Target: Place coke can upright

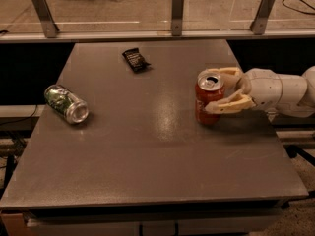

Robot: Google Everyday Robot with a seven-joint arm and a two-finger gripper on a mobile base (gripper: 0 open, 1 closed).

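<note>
The red coke can (205, 116) stands upright on the dark grey table (147, 161), right of the middle, with its silver top and opening facing up. My gripper (206, 91) reaches in from the right on a white arm (280, 90). Its two cream fingers (230, 105) sit on either side of the can's upper half and are opening. The can's base rests on or just above the tabletop.
A green-and-silver patterned can (66, 103) lies on its side near the table's left edge. A small black packet (136, 59) lies at the back middle. A railing with metal posts (177, 6) runs behind the table.
</note>
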